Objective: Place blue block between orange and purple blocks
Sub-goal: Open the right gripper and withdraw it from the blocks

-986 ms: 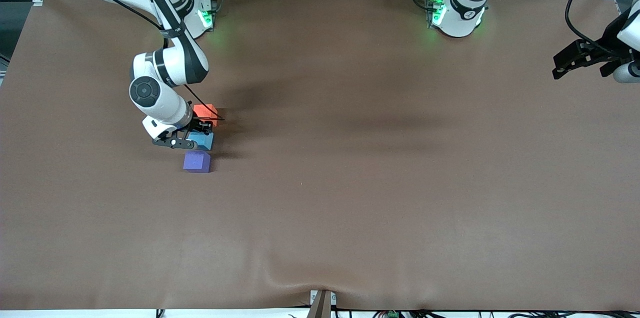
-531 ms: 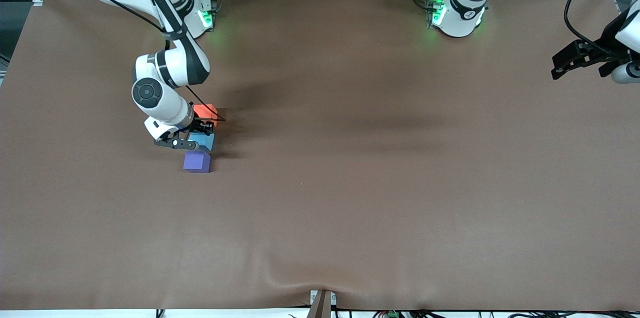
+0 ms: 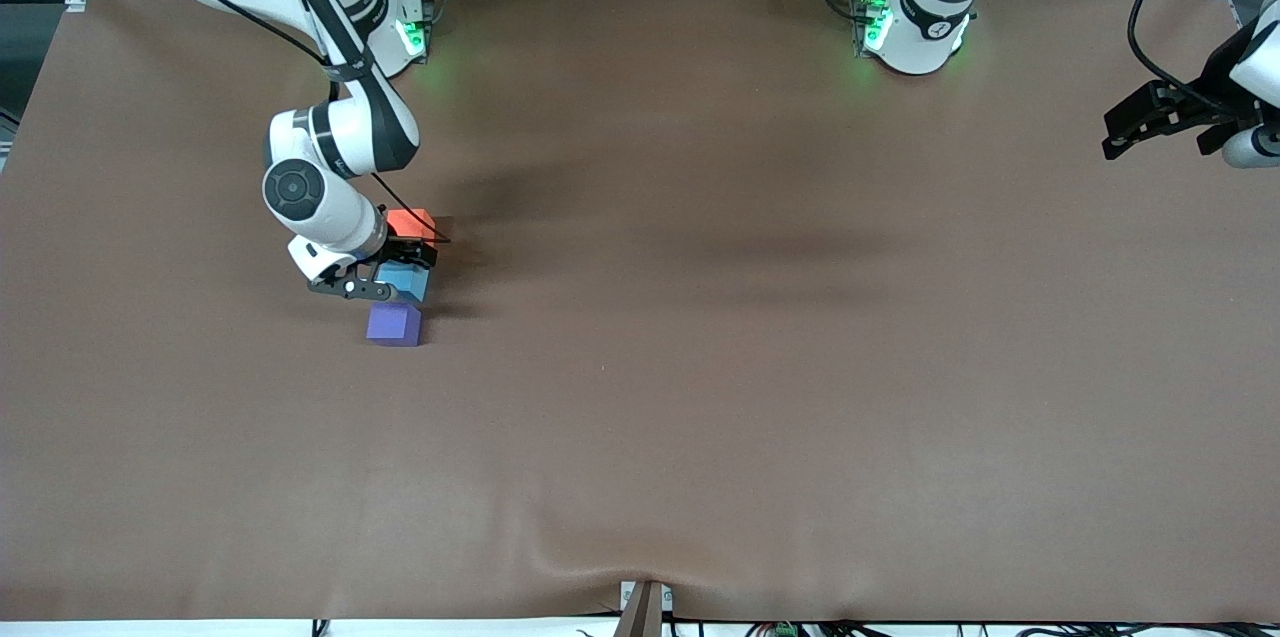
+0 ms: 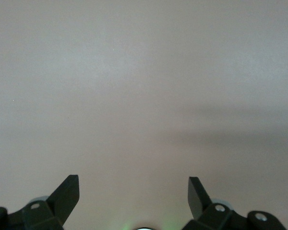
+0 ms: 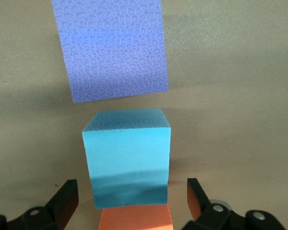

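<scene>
1. Three small blocks sit in a row on the brown table (image 3: 700, 367) in the front view, toward the right arm's end. The orange block (image 3: 412, 221) is farthest from the front camera, the purple block (image 3: 394, 325) is nearest, and the blue block (image 3: 406, 281) is between them. The right gripper (image 3: 384, 274) is low over the blue block. The left gripper (image 3: 1150, 122) waits in the air at the left arm's end of the table, well apart from the blocks.

2. Two dark fingers (image 4: 65, 197) show in the left wrist view. They are spread wide with nothing between them, over bare table.

3. One blue block (image 5: 127, 158) fills the middle of the right wrist view, with the purple block (image 5: 113, 48) just beside one face and the orange block (image 5: 134, 218) touching the other. The right gripper's fingers (image 5: 67, 199) are spread wide, one on each side of the blue block, not touching it.
</scene>
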You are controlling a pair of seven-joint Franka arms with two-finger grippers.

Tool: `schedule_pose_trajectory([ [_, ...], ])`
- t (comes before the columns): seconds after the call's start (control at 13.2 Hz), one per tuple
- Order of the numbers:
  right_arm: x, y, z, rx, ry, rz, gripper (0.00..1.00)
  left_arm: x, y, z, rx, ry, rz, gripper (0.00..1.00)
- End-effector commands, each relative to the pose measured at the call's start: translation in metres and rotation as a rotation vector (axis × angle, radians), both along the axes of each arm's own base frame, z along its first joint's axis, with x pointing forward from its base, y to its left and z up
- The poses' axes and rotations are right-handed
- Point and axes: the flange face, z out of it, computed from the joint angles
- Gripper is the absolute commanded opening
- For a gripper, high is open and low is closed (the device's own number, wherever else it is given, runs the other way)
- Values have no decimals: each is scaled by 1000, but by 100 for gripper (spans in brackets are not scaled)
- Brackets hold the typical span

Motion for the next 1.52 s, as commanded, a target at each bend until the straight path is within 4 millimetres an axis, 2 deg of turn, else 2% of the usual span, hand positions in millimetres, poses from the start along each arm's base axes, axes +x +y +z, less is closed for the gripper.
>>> schedule_pose_trajectory([
  [0.0,20,1,50,-5,18,-5,100,-1,-1,3,-19,-3,16,100],
  [0.3,58,13,152,-3,66,-36,100,-1,1,3,-19,-3,19,100],
  [0.46,71,14,220,8,27,-68,100,0,1,3,-20,-4,19,100],
  [0.61,85,-12,286,13,25,-97,100,0,1,3,-20,-4,19,100],
  [0.68,87,-26,313,18,28,-88,100,1,0,2,-20,-3,17,100],
  [0.76,89,-49,333,30,24,-60,100,1,0,2,-20,-6,17,100],
  [0.99,80,-124,372,55,45,73,100,1,0,2,-20,-7,17,100],
  [1.14,60,-174,403,78,-2,130,100,1,0,2,-20,-7,16,100],
  [1.29,39,-181,419,80,-5,103,100,1,1,3,-20,-9,17,100],
  [1.44,11,-173,420,79,-23,63,100,0,2,3,-20,-7,19,100],
])
